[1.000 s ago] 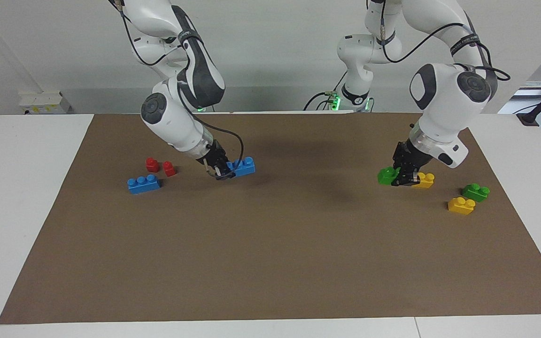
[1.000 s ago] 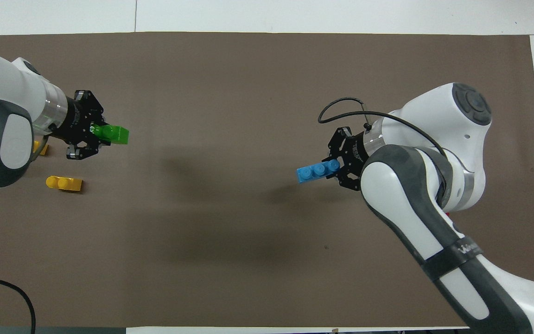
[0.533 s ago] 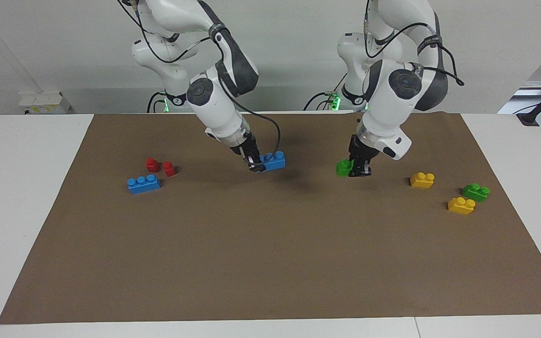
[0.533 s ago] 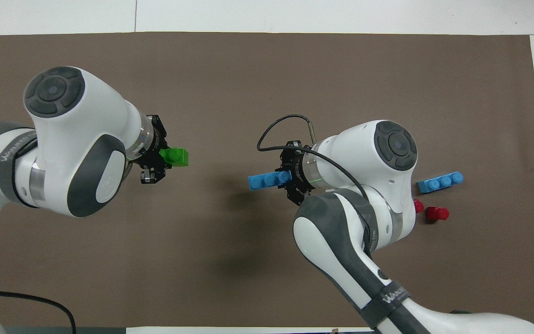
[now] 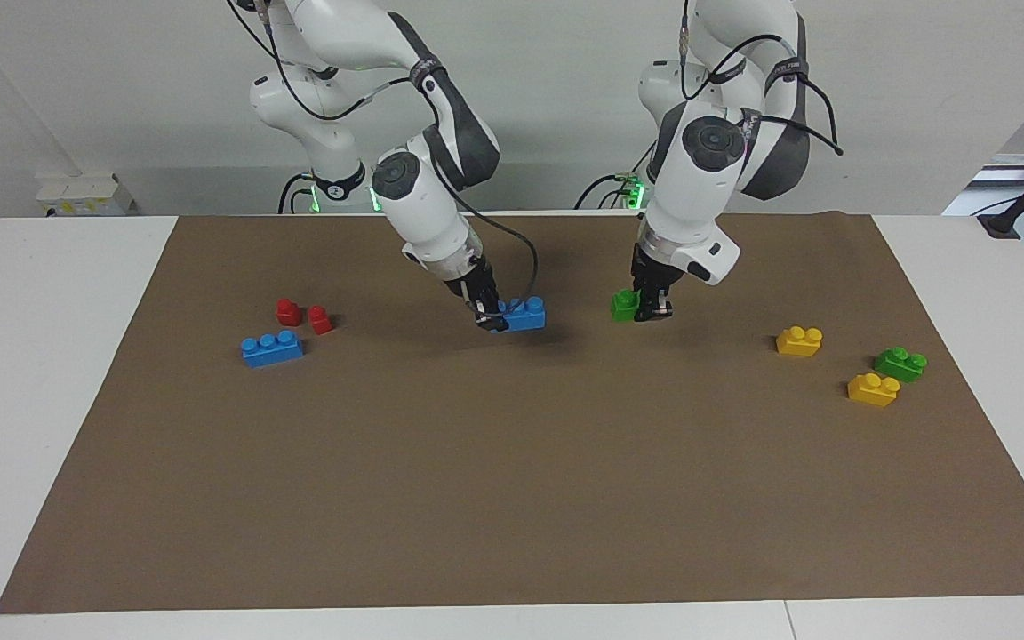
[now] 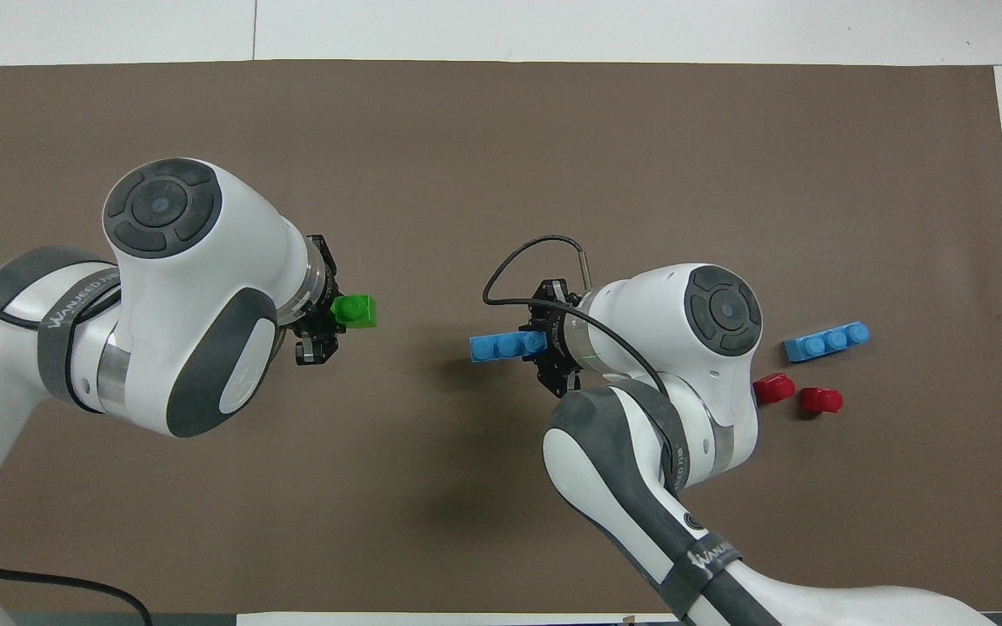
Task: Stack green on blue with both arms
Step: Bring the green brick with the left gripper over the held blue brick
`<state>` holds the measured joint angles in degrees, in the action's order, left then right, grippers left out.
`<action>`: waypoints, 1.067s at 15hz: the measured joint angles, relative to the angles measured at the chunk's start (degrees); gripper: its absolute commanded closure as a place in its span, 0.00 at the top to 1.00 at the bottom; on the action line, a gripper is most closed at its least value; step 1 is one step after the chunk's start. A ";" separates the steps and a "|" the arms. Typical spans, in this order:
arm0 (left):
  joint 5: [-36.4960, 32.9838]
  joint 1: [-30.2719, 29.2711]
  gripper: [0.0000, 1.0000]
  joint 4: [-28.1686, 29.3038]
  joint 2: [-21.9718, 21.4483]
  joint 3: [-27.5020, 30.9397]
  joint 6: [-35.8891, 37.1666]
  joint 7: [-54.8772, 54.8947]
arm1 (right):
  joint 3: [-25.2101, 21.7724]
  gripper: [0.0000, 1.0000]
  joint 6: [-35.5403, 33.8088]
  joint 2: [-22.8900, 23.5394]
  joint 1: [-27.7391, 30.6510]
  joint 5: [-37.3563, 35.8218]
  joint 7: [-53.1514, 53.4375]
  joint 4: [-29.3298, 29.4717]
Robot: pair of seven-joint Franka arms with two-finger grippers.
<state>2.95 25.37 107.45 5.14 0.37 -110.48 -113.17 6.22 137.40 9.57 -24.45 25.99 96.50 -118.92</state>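
My left gripper (image 5: 647,307) is shut on a green two-stud brick (image 5: 625,305) and holds it well above the brown mat (image 5: 512,498), near the mat's middle. It also shows in the overhead view (image 6: 327,320) with the green brick (image 6: 355,310) sticking out of it. My right gripper (image 5: 490,317) is shut on one end of a blue three-stud brick (image 5: 525,315) and holds it low over the mat's middle. The overhead view shows that gripper (image 6: 546,343) and the blue brick (image 6: 501,346) too. The two held bricks are apart, with a gap of bare mat between them.
A second blue brick (image 5: 272,348) and two red pieces (image 5: 288,311) (image 5: 320,319) lie toward the right arm's end. Two yellow bricks (image 5: 799,340) (image 5: 873,388) and a second green brick (image 5: 900,363) lie toward the left arm's end.
Both arms have carried their bricks toward the mat's middle, the left with the green, the right with the blue. The gap between the two bricks has shrunk.
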 measured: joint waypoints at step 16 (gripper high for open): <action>-0.56 6.85 0.00 7.79 -2.24 -0.18 -11.17 -11.95 | 0.20 0.00 8.46 1.73 -3.81 3.02 2.01 -5.13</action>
<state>2.39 32.22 115.24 2.90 0.19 -121.65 -125.12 6.42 145.85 11.29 -28.26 29.00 98.52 -124.05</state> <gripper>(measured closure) 0.661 0.656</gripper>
